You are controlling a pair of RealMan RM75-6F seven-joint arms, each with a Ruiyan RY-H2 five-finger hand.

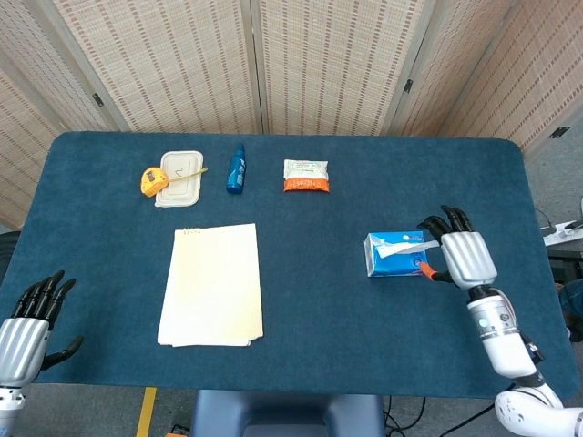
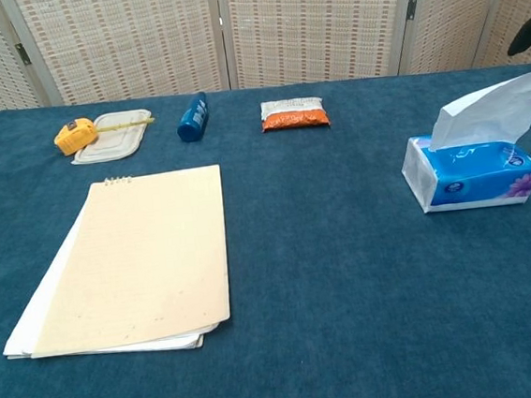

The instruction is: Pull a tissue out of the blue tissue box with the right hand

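The blue tissue box lies on the right half of the blue table, with a white tissue sticking out of its top. In the chest view the tissue rises from the box toward the right. My right hand hovers at the box's right end, fingers spread and holding nothing, its orange-tipped thumb close to the tissue's far end. Only a dark fingertip and the thumb tip show in the chest view. My left hand hovers open at the table's near left corner.
A cream notepad lies left of centre. Along the far side sit a yellow tape measure, a plastic lid, a blue bottle and an orange-and-white packet. Folding screens stand behind the table.
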